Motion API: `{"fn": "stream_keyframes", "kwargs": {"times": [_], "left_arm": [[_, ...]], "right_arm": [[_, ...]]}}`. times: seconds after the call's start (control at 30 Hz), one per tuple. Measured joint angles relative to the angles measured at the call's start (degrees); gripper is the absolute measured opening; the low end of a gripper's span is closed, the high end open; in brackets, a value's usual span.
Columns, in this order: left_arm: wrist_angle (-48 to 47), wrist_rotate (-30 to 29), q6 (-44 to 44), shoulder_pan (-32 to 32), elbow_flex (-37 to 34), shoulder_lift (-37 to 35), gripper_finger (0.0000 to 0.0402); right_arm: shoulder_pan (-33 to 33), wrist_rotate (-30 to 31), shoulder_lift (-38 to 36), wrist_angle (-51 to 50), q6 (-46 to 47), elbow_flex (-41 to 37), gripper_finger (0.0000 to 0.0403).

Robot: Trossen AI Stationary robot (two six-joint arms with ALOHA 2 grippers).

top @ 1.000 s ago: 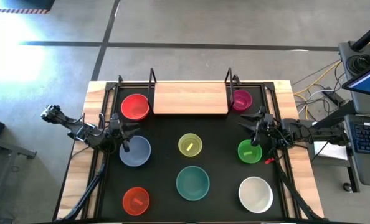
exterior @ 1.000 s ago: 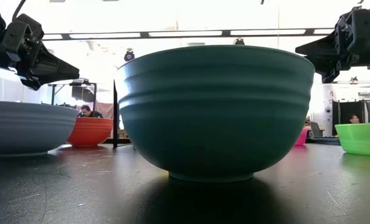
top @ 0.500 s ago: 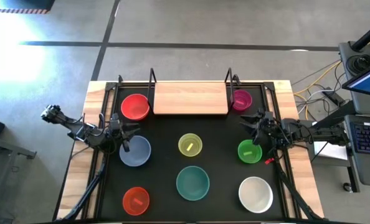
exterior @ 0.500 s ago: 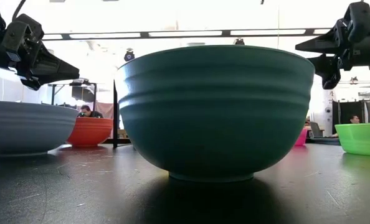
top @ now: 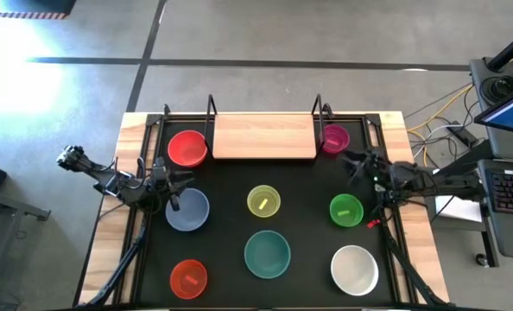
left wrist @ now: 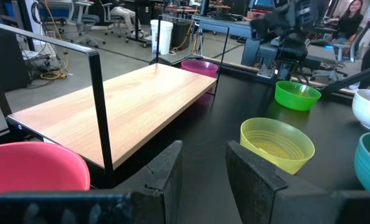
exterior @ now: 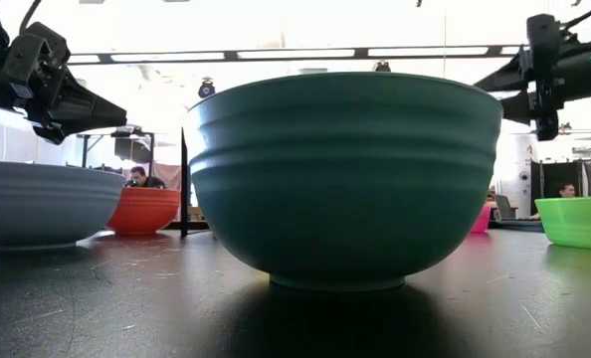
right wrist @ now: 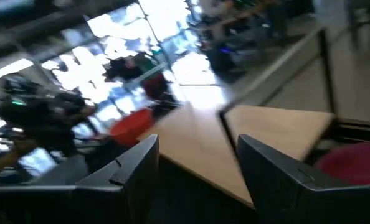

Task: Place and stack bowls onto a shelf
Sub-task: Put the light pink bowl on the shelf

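above the green bowl (top: 345,210), the right gripper (top: 350,163) has swung toward the magenta bowl (top: 335,138), open and empty, likely choosing it for the shelf (top: 263,136).

The right wrist view is smeared with blur. In the low view the teal bowl (exterior: 343,179) hides the shelf, and the picture's edge crops the green bowl (exterior: 580,221).

The high view looks straight down on the whole table (top: 132,123). The low view sits at mat level, very near the teal bowl (exterior: 343,177), facing the shelf's far edge. The left wrist view looks across the shelf (left wrist: 116,109) toward the table's right edge; the right wrist view faces back across it. Both share the shelf.
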Motion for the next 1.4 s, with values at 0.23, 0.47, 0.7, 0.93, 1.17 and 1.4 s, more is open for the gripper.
{"fn": "stream_keyframes", "kwargs": {"times": [0.23,0.47,0.7,0.93,1.17,1.4], "left_arm": [[0.0,0.0,0.0,0.0,0.0,0.0,0.0104],[0.0,0.0,0.0,0.0,0.0,0.0,0.0104],[0.0,0.0,0.0,0.0,0.0,0.0,0.0104],[0.0,0.0,0.0,0.0,0.0,0.0,0.0104],[0.0,0.0,0.0,0.0,0.0,0.0,0.0104],[0.0,0.0,0.0,0.0,0.0,0.0,0.0104]], "right_arm": [[0.0,4.3,6.0,-10.7,0.3,9.5,0.0206],[0.0,9.5,12.7,-22.4,2.2,17.0,0.0206],[0.0,9.4,19.0,-26.8,3.3,19.7,0.0206],[-2.1,9.4,24.1,-32.3,2.7,24.9,0.0206],[-7.0,9.3,27.1,-34.9,-1.4,28.9,0.0206],[-13.7,9.3,29.4,-34.8,-7.4,33.7,0.0206]]}}
